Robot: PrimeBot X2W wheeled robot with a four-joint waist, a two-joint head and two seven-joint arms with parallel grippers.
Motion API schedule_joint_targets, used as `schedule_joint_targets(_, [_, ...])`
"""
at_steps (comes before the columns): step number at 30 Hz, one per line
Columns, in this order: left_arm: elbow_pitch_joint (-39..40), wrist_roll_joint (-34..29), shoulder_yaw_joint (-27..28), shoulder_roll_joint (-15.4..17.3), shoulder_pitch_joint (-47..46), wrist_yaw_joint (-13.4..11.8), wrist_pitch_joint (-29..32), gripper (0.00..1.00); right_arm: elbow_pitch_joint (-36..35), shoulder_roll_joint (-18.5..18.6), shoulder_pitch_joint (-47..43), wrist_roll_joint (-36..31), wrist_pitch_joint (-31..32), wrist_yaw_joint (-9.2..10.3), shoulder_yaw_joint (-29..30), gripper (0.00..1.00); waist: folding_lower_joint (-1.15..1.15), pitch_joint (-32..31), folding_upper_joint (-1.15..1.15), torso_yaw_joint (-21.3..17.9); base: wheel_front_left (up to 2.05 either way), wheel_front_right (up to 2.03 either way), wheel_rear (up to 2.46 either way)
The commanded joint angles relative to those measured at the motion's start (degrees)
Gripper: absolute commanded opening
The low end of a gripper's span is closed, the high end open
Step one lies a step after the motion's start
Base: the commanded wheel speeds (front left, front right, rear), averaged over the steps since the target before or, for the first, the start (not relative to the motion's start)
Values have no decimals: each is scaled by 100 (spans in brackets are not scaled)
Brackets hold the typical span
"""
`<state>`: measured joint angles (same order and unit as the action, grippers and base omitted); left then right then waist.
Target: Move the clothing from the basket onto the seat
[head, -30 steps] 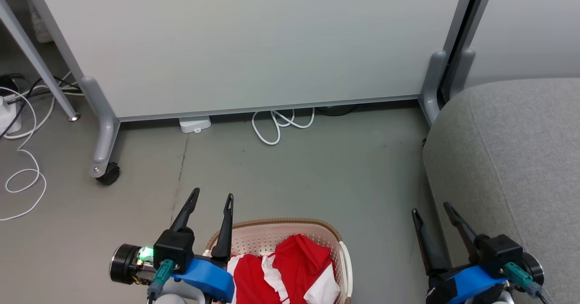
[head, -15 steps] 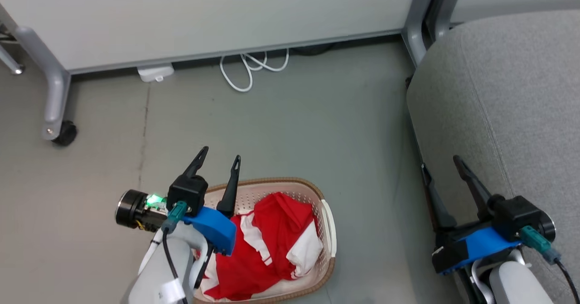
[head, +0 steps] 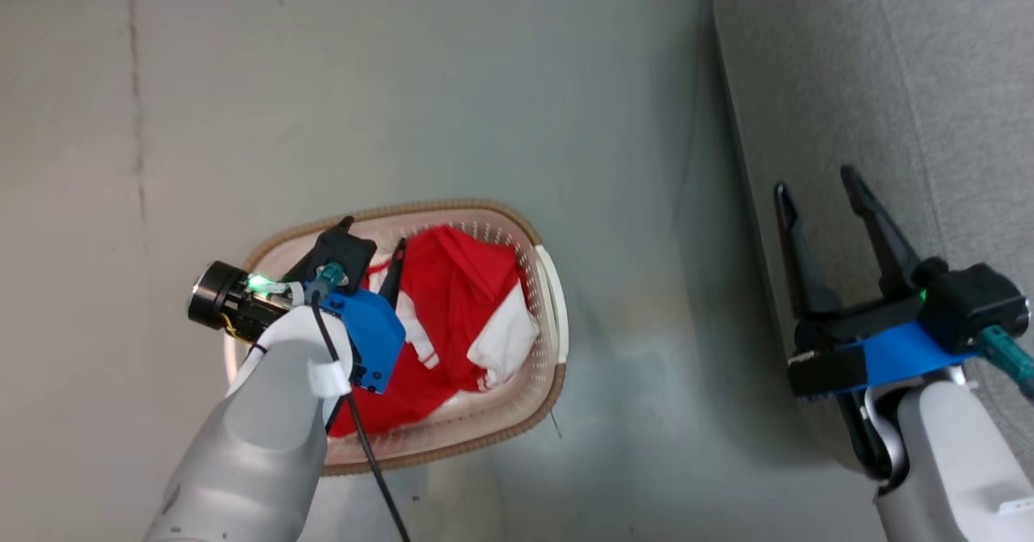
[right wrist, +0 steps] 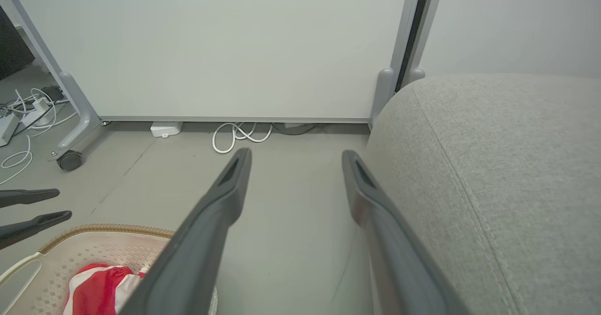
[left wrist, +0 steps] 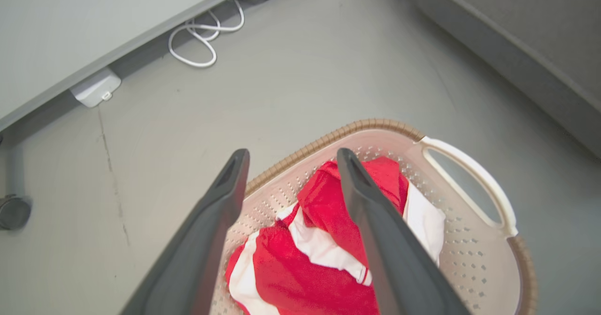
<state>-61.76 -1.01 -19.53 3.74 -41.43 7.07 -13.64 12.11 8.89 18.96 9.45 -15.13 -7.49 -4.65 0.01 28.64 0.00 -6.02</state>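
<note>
**Spotter:** Where's the load?

**Operator:** The clothing [head: 460, 283] lies crumpled in the basket [head: 440, 204], which stands on the floor [head: 404, 81] to the left of the seat [head: 888, 81], well apart from it. Nothing red is on the cushion yet.

**Spotter:** How will it handle?

**Operator:** I judge it light and limp. It's soft red fabric with white panels and thin stripes, with no stiffness anywhere. It'll drape and trail, and could drag a second garment up or snag on the rim. I'd pinch the red fold [left wrist: 324, 202] that stands up mid-heap rather than a flat panel.

**Spotter:** Pincers?

**Operator:** My left pincer [head: 373, 233] hangs above the basket's left half with its dark fingers spread and nothing between them. I can't tell whether the tips touch cloth. My right pincer [head: 814, 180] is spread too and empty, just beside the seat's edge.

**Spotter:** And around that?

**Operator:** The basket is cream perforated plastic, oval, with a brown woven-look rim and a white handle [head: 557, 300] facing the seat. The seat is grey woven upholstery with rounded edges and a stitched seam [right wrist: 450, 165]. The floor is smooth and grey.
</note>
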Motion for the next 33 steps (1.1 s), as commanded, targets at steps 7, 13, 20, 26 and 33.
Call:
schedule_joint_targets(7, [-868,123,-125,-49,-716,1,653,100,-275,106,440,44,-4,-1,37,100,-1,1045,0,-159,0,0,0])
schedule_joint_targets(13, [-1065,170,-237,-71,-1102,-89,1072,100,-508,186,647,76,-4,-1,106,100,-1,1650,0,-177,0,0,0])
schedule_joint_targets(20, [-1161,244,-223,-39,-1471,-467,1608,100,-898,205,777,63,-4,-1,149,100,-1,2298,0,-246,0,0,0])
schedule_joint_targets(26, [-1196,265,-214,80,-1761,-724,1837,100,-1270,228,814,64,-4,-1,189,100,-1,2774,0,-265,0,0,0])
schedule_joint_targets(33, [-1205,335,-250,118,-1927,-807,1974,100,-1560,236,688,41,-4,-1,244,100,-1,3127,0,-262,0,0,0])
